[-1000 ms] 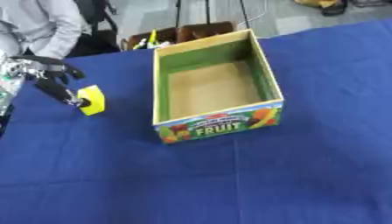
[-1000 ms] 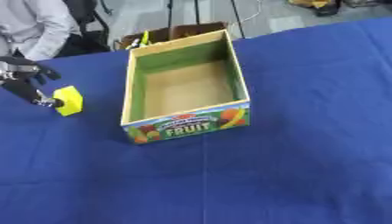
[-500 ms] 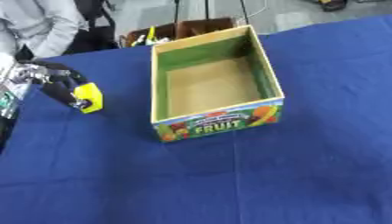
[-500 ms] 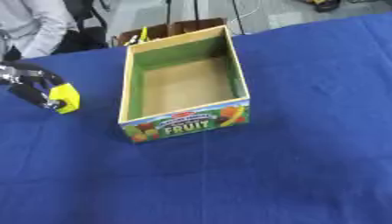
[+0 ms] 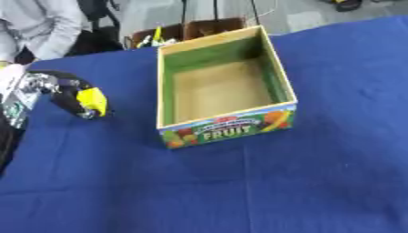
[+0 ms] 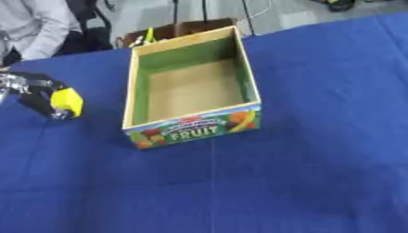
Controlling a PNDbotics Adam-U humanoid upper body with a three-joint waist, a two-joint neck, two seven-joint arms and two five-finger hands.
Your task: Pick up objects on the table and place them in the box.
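A small yellow block [image 5: 93, 101] is pinched in my left hand [image 5: 65, 94], whose black fingers curl round it at the left of the blue table [image 5: 303, 182], a little above the cloth. The open cardboard box [image 5: 226, 129] with green inner walls and a "FRUIT" label stands to the right of the block, and its brown floor is bare. My right hand shows in neither view.
A brown open crate [image 5: 191, 32] with yellow and dark items sits behind the box past the table's far edge. A person in a grey top [image 5: 40, 25] stands at the far left corner.
My left hand has kept hold of the yellow block and carried it slightly down. The camera has also shifted a little.
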